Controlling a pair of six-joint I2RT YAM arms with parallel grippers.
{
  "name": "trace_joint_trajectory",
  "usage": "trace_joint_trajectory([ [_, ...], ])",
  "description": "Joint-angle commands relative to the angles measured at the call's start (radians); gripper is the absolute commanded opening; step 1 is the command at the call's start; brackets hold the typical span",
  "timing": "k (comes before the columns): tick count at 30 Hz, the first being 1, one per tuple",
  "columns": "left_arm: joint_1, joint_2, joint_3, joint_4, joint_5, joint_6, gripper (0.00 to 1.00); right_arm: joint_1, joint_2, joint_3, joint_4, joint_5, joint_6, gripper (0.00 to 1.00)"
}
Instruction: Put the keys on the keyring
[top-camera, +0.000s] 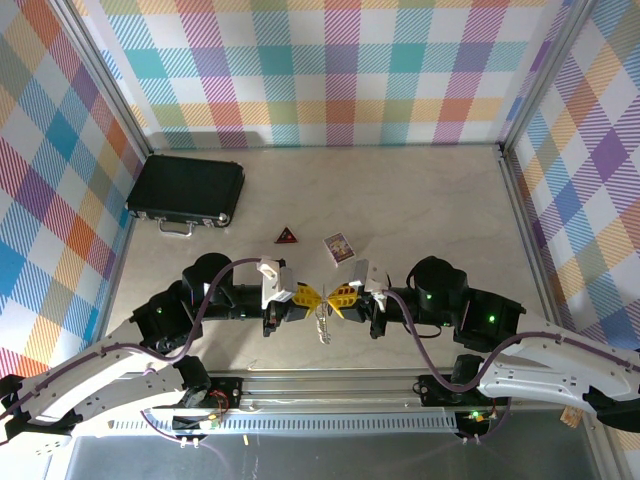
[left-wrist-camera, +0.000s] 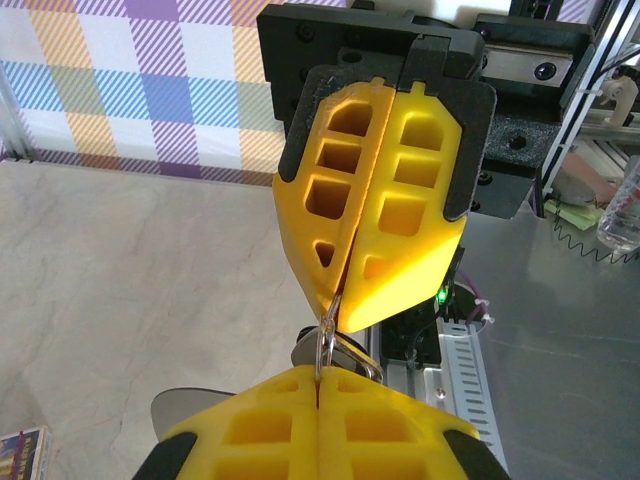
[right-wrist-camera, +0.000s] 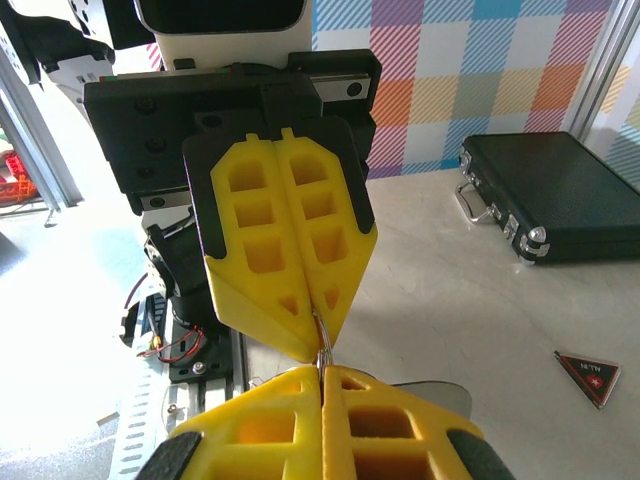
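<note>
Yellow cut-out fingers (left-wrist-camera: 260, 430), black mounts (right-wrist-camera: 150, 130) behind them; further back black joints (top-camera: 210, 275) with green LEDs (top-camera: 158, 310), purple cables (top-camera: 232, 266), white arm links (top-camera: 90, 375).

Nothing can be read. The red-and-black triangular tag (right-wrist-camera: 590, 377) bears a tiny white mark and the small purple card (top-camera: 339, 247) a printed picture; both are illegible.
</note>
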Motion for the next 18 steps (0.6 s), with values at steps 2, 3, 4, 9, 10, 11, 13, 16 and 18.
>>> trace_joint_trajectory([
  [2,-0.012,0.000,0.016,0.021,-0.007,-0.008,0.00,0.007,-0.002,0.022,0.048,-0.055,0.001,0.00],
  [3,-0.012,-0.001,0.016,0.021,-0.007,-0.009,0.00,0.007,-0.002,0.024,0.046,-0.056,0.001,0.00],
  [4,-0.012,-0.002,0.017,0.021,-0.007,-0.010,0.00,0.007,-0.001,0.025,0.044,-0.055,0.002,0.00],
  [9,-0.012,-0.002,0.019,0.021,-0.002,-0.013,0.00,0.007,0.010,0.029,0.031,-0.067,-0.036,0.00],
  [10,-0.012,-0.004,0.020,0.021,-0.001,-0.013,0.00,0.007,0.013,0.029,0.029,-0.074,-0.038,0.00],
  [11,-0.012,-0.004,0.020,0.021,0.001,-0.016,0.00,0.007,0.016,0.030,0.030,-0.082,-0.039,0.00],
  [13,-0.012,-0.008,0.018,0.023,0.004,-0.020,0.00,0.007,0.022,0.030,0.026,-0.092,-0.041,0.00],
  [16,-0.012,-0.012,0.020,0.020,0.004,-0.019,0.00,0.007,0.027,0.027,0.025,-0.096,-0.048,0.00],
  [18,-0.012,-0.014,0.019,0.013,0.001,-0.018,0.00,0.007,0.023,0.025,0.032,-0.098,-0.051,0.00],
])
